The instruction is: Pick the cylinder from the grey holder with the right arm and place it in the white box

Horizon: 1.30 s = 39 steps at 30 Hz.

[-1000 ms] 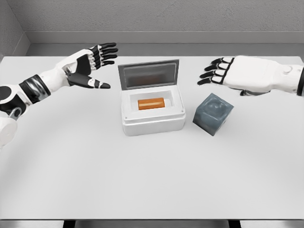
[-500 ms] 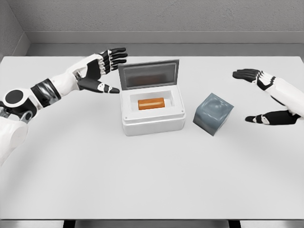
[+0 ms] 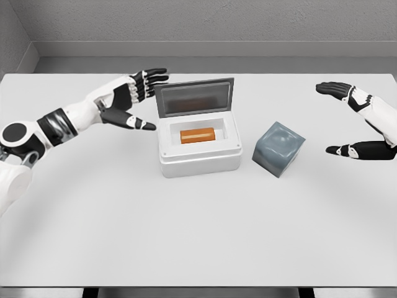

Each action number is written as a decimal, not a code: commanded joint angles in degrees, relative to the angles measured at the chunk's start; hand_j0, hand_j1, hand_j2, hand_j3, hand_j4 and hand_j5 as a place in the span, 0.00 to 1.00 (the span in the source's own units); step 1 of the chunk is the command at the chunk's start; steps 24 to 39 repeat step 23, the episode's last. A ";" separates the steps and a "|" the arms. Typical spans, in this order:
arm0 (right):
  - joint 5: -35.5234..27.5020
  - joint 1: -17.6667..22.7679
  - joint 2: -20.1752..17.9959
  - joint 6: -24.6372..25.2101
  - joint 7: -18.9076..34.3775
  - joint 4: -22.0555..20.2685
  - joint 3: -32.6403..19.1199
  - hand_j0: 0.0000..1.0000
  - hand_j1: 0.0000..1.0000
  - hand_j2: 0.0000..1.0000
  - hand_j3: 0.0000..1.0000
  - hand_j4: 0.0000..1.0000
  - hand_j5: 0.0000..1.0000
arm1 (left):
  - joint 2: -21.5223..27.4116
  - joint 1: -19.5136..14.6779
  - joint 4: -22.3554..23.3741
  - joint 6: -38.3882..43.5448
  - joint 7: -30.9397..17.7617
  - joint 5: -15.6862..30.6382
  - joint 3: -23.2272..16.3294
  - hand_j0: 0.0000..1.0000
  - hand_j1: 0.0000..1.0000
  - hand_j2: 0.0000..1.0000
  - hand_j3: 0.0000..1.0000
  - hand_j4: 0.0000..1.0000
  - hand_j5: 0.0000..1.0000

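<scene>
An orange cylinder (image 3: 197, 135) lies on its side inside the white box (image 3: 200, 160), whose grey lid (image 3: 194, 97) stands open at the back. The grey holder (image 3: 278, 149), a tilted cube with a round socket on top, sits just right of the box with nothing in it. My right hand (image 3: 340, 119) hovers open at the right edge, well right of the holder, thumb low and fingers high. My left hand (image 3: 140, 97) is open too, its fingers spread just left of the lid's edge.
Everything stands on a white table (image 3: 198, 236) that reaches from the grey back wall (image 3: 211, 25) to the near edge. A wide bare stretch of tabletop lies in front of the box and holder.
My right hand has pulled back from above the holder to the right edge and turned thumb-down. My left hand has moved right, up to the lid's left edge.
</scene>
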 commanded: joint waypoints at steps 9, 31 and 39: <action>-0.54 0.00 -0.03 0.16 -0.03 -0.03 0.07 1.00 1.00 1.00 1.00 1.00 1.00 | 1.80 2.46 -4.29 -0.03 0.00 0.36 2.63 1.00 1.00 1.00 1.00 1.00 1.00; -0.45 0.00 -0.03 0.16 -0.03 -0.03 0.16 1.00 1.00 1.00 1.00 1.00 1.00 | 19.46 10.02 -6.13 -6.63 0.00 0.62 11.60 1.00 1.00 1.00 1.00 1.00 1.00; -0.45 0.00 -0.03 0.16 -0.03 -0.03 0.16 1.00 1.00 1.00 1.00 1.00 1.00 | 19.46 10.02 -6.13 -6.63 0.00 0.62 11.60 1.00 1.00 1.00 1.00 1.00 1.00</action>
